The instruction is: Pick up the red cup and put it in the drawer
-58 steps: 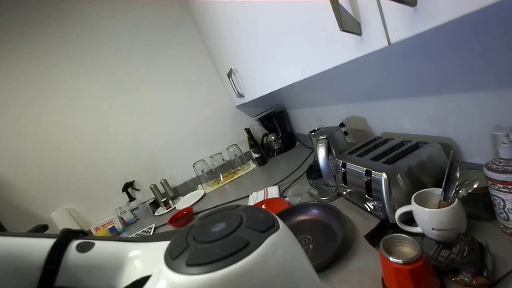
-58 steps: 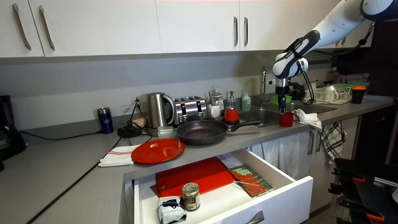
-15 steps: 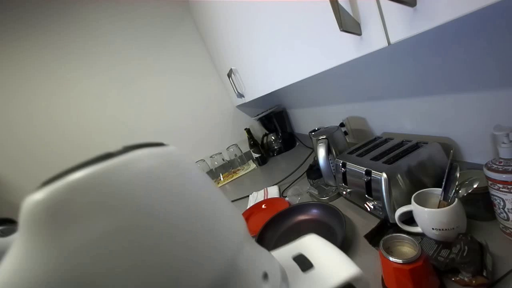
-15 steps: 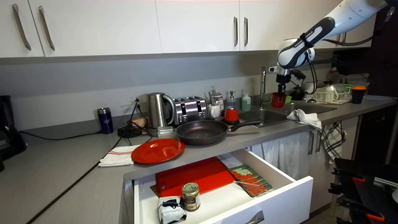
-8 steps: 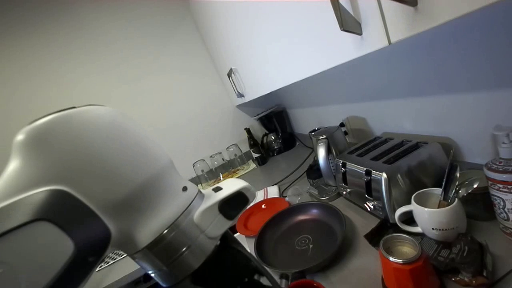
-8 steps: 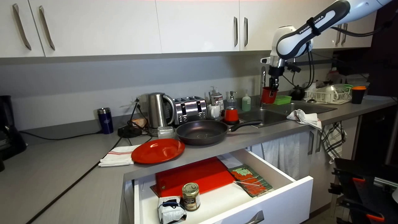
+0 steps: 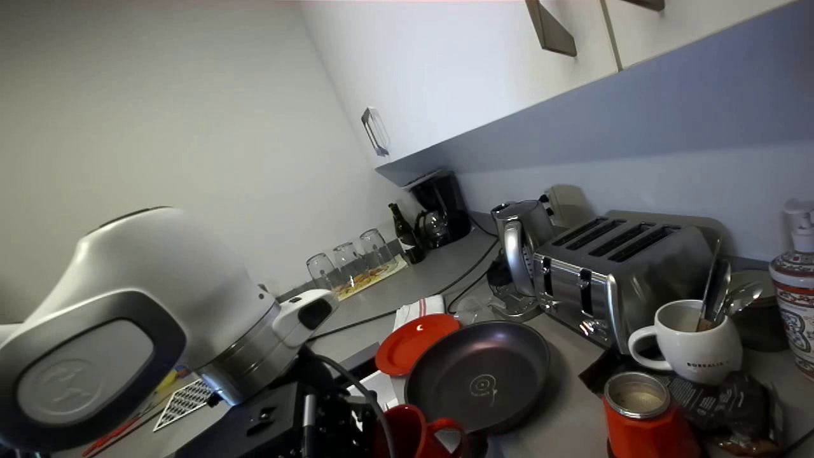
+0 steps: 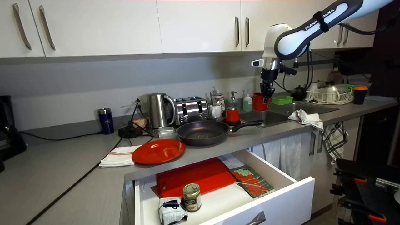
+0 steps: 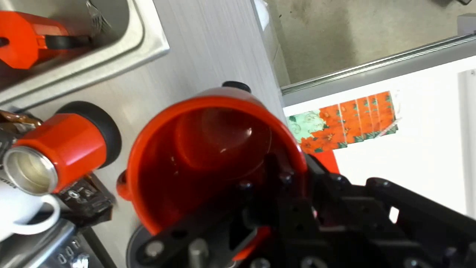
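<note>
Gripper [image 8: 265,97] closed on one wall of the cup [image 9: 208,149], up over the counter [image 9: 208,44], short of the drawer [image 8: 225,198], and carry it across too low and it could clip the pan [image 8: 203,132] and twist in that one-sided pinch!

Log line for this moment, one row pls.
gripper: shut on red cup by its rim | cup: aloft | drawer: open, jar inside | placement: not yet done

Red plate [image 8: 158,152] beside dark pan [image 8: 202,133], steel kettle [image 8: 157,110] beside toaster [image 8: 192,110]
</note>
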Motion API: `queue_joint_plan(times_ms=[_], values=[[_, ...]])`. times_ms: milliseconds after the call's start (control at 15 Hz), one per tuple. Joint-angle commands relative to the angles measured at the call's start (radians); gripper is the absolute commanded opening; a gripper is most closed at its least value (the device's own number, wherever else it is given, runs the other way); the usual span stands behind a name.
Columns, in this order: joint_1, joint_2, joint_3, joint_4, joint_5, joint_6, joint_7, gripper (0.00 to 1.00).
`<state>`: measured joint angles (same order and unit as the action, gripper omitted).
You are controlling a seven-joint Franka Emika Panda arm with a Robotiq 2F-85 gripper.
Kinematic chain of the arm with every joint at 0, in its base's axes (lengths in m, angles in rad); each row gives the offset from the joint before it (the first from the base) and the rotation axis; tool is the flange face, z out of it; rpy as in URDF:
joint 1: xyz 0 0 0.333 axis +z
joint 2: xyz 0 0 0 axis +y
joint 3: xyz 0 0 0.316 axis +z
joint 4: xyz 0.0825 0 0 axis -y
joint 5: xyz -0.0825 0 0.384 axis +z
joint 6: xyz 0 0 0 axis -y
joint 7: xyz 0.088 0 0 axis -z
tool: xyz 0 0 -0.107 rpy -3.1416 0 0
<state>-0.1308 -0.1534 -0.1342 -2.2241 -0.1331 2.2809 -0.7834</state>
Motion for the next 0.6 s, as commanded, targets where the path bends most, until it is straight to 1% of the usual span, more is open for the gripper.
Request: queue_joint_plan(times_ms=[0, 333, 467, 533], values=[[0.046, -0.037, 0.034, -0.059, -0.039, 0.003, 0.032, 0.06], [0.102, -0.035, 0.088, -0.102, -0.053, 0.014, 0.06, 0.06], [0.115, -0.039, 0.1, -0.118, -0.056, 0.023, 0.072, 0.05], [0.113, -0.004, 0.087, -0.082, -0.029, 0.005, 0.045, 0.07]])
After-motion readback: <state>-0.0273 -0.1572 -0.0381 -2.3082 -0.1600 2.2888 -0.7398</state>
